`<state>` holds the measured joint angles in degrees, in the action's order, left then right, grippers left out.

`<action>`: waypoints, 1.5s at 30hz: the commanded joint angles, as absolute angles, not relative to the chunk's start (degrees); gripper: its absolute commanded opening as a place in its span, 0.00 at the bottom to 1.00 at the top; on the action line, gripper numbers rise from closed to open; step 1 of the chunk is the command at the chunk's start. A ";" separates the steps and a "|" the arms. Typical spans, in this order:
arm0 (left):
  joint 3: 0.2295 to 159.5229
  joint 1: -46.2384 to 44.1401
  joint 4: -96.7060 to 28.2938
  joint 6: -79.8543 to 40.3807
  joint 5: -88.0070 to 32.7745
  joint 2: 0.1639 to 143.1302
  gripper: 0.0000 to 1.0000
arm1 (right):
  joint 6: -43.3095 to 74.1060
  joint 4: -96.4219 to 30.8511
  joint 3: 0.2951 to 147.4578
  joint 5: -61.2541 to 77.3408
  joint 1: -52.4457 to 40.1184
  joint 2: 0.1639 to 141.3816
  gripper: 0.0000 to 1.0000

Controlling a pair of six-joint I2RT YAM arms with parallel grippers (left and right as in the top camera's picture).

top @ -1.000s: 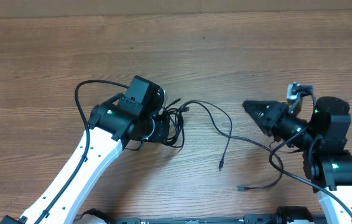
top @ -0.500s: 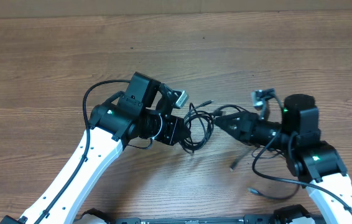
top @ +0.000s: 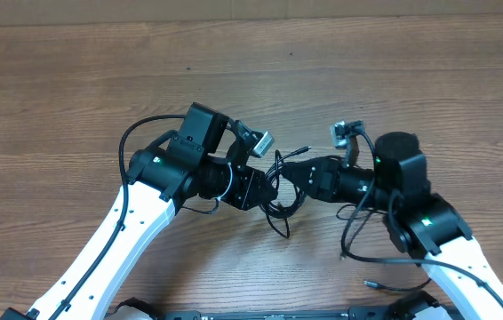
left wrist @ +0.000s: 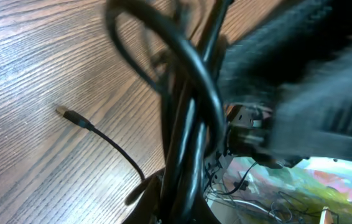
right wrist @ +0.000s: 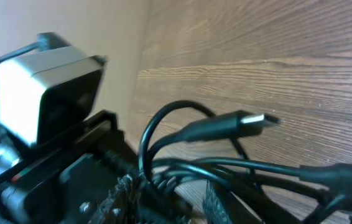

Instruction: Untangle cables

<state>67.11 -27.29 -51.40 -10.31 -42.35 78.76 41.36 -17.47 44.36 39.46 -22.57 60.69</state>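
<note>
While both hands meet at the clump: untangling, strand-picking stage.
Cables (top: 280,197): knotted clump at mid-counter (top: 411,80), between the two hands, with loose tails running back beneath the right arm. Left hand (top: 253,188): clenched on the clump. Right hand (top: 298,172): nosed into the clump's far side with a plug (right wrist: 254,119) just ahead; grasp cannot be told. Next move, as judged, calls for a sure pinch on one cord near its plug, then a slow draw away from the left hand.
</note>
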 commanded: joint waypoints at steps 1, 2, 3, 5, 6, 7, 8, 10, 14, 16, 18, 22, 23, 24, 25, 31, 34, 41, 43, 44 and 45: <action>67.59 -27.46 -50.92 -9.02 -44.86 78.00 0.04 | 43.75 -14.57 44.97 38.54 -24.40 64.27 0.33; 67.59 -27.46 -50.92 -9.02 -44.86 78.00 0.04 | 43.75 -13.13 44.97 39.57 -24.75 65.28 0.33; 67.59 -27.46 -50.92 -9.02 -44.86 78.00 0.05 | 43.79 -11.62 44.97 40.51 -25.06 66.22 0.33; 67.59 -27.46 -50.94 -9.02 -44.86 78.00 0.04 | 45.06 -8.99 44.97 41.23 -25.45 68.03 0.33; 67.59 -27.46 -50.96 -9.02 -44.86 78.00 0.04 | 46.13 -7.79 44.97 41.23 -25.56 68.99 0.32; 67.59 -27.46 -50.96 -9.02 -44.84 78.00 0.04 | 46.81 -7.01 44.97 41.23 -25.56 69.69 0.30; 67.59 -27.46 -50.94 -9.02 -44.84 78.00 0.04 | 47.33 -6.33 44.97 41.25 -25.56 70.22 0.24; 67.59 -27.46 -50.96 -8.99 -44.82 78.00 0.04 | 48.51 -4.97 44.97 41.41 -25.56 71.11 0.10; 67.59 -27.46 -50.94 -8.99 -43.97 78.00 0.04 | 48.45 -3.22 44.97 43.77 -25.56 71.31 0.04; 67.59 -27.46 -50.96 -9.02 -42.46 78.00 0.04 | 48.40 -2.17 44.97 46.59 -25.54 71.31 0.04; 67.59 -27.46 -50.98 -9.02 -40.32 78.00 0.04 | 48.05 -1.58 44.97 49.10 -25.54 71.22 0.04; 67.59 -27.44 -51.07 -9.04 -37.47 78.00 0.04 | 46.76 -1.63 44.97 52.45 -24.80 70.54 0.04; 67.59 -27.44 -51.20 -9.02 -37.06 78.00 0.04 | 46.11 -1.61 44.97 53.39 -24.56 70.26 0.04; 67.59 -27.40 -51.37 -9.02 -36.73 78.00 0.04 | 45.47 -1.78 44.97 54.15 -24.25 69.89 0.04; 67.59 -27.40 -51.57 -9.02 -36.23 78.00 0.04 | 44.80 -1.80 44.97 55.05 -23.73 69.30 0.04; 67.59 -27.40 -51.62 -8.99 -35.33 78.00 0.04 | 44.69 -1.76 44.97 57.56 -21.08 67.00 0.04; 67.59 -27.40 -51.62 -8.99 -34.68 78.00 0.04 | 44.71 -1.72 44.97 59.31 -18.90 66.00 0.04; 67.59 -27.42 -51.88 -8.97 -33.93 78.00 0.04 | 47.03 -0.62 44.97 65.34 -12.95 65.63 0.04; 67.59 -27.42 -52.12 -8.64 -33.91 78.00 0.04 | 52.05 2.11 44.97 66.85 -10.94 65.63 0.04; 67.59 -27.42 -52.18 -8.36 -33.89 78.00 0.05 | 55.11 4.27 44.97 67.75 -9.96 65.63 0.04; 67.59 -27.42 -52.23 -7.51 -33.89 78.00 0.04 | 58.50 7.11 44.97 68.71 -9.02 65.63 0.04</action>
